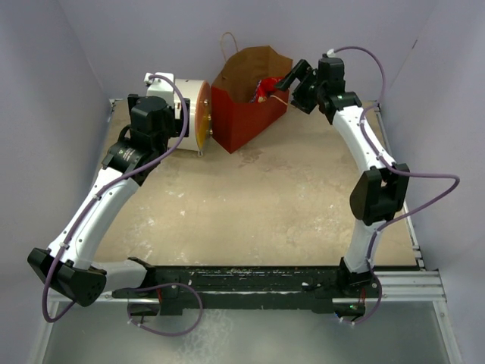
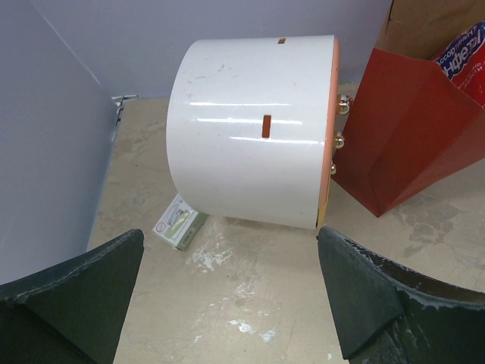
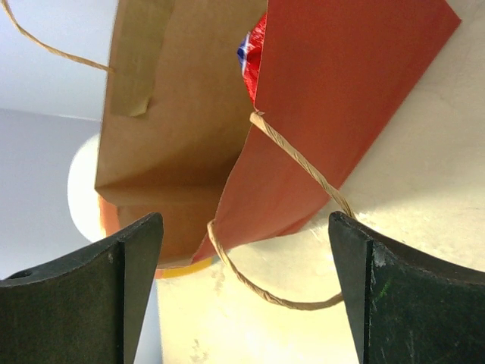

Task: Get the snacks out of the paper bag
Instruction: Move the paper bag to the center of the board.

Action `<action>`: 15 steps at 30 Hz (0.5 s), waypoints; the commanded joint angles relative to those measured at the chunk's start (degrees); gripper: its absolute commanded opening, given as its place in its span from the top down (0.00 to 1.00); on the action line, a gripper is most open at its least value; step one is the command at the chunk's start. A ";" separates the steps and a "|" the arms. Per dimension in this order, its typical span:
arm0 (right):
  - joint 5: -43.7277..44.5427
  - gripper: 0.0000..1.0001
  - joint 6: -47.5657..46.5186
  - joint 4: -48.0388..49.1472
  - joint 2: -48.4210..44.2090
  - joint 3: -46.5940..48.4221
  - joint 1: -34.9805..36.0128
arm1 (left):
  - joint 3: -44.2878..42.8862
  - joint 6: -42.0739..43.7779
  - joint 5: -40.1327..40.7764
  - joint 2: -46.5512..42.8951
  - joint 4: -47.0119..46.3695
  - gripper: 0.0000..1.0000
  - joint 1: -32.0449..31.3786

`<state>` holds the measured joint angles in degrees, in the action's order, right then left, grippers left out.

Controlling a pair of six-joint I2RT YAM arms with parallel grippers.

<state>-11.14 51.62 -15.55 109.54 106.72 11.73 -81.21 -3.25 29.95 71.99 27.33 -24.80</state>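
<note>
We see a white cylinder (image 1: 184,114) lying on its side toward the back left of the table (image 1: 265,205). Its curved wall is glossy and carries a small orange slot mark (image 2: 267,126). One flat end has an orange rim, with little metal knobs (image 2: 339,140) along it. A small green-and-white carton (image 2: 179,221) lies flat on the table, tucked just under the cylinder's lower edge. The table's beige top is scuffed with white flecks.

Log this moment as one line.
left fingers open, facing white cylinder | right fingers open at paper bag rim | red snack inside bag
</note>
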 commanded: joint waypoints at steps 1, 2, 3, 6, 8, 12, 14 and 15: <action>-0.85 0.06 -8.54 -12.74 3.64 8.40 0.77 | -0.78 1.31 -0.81 -0.33 -3.08 0.01 0.36; -1.13 0.05 -9.92 -15.04 4.67 9.80 0.95 | -0.79 1.37 -0.81 -0.31 -3.10 0.01 0.36; -1.10 0.05 -11.95 -16.97 5.67 12.18 1.15 | -0.81 1.42 -0.92 -0.24 -3.07 0.01 0.36; -0.92 0.04 -12.30 -17.56 5.07 12.64 1.37 | -0.80 1.32 -0.99 -0.24 -2.99 0.01 0.33; -1.42 0.04 -9.95 -16.52 3.60 12.35 1.37 | -0.80 1.27 -1.04 -0.31 -2.86 0.01 0.36; -2.78 0.03 -9.78 -16.06 3.57 18.79 1.41 | -0.95 1.39 -1.30 -0.19 -3.14 0.01 0.36; -2.00 0.02 -10.39 -15.24 3.17 21.37 1.25 | -1.14 1.47 -1.58 0.05 -3.22 0.01 0.40; -1.00 0.02 -10.39 -14.86 2.75 21.94 1.01 | -1.26 1.49 -1.73 0.12 -3.14 0.01 0.39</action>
<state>-12.16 42.76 -32.77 115.98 122.08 12.91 -81.21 -3.14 29.08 72.05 27.09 -24.80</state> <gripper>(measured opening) 0.977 0.992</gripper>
